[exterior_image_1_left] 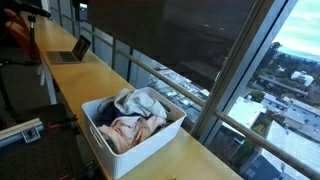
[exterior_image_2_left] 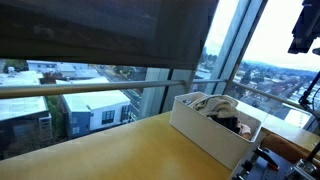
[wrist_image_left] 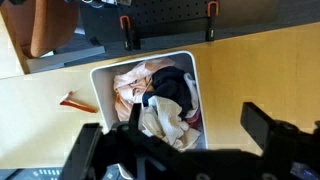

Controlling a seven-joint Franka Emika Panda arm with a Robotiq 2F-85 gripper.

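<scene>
A white bin (exterior_image_1_left: pixel 103 143) stands on a long wooden table (exterior_image_1_left: pixel 190 160) by the windows. It is filled with crumpled clothes (exterior_image_1_left: pixel 135 115) in white, pink and dark colours. The bin shows in both exterior views (exterior_image_2_left: pixel 205 135) and in the wrist view (wrist_image_left: pixel 197 95). My gripper (wrist_image_left: pixel 180 125) hangs well above the bin, over its edge and the clothes (wrist_image_left: pixel 160 95). Its fingers are spread wide with nothing between them. In an exterior view the gripper (exterior_image_2_left: pixel 303 30) is a dark shape high at the top right, above the bin.
An open laptop (exterior_image_1_left: pixel 70 50) sits at the far end of the table. An orange chair (exterior_image_1_left: pixel 15 35) stands behind it. A small orange object (wrist_image_left: pixel 75 102) lies beside the bin. Glass windows with a railing (exterior_image_1_left: pixel 170 80) run along the table's edge.
</scene>
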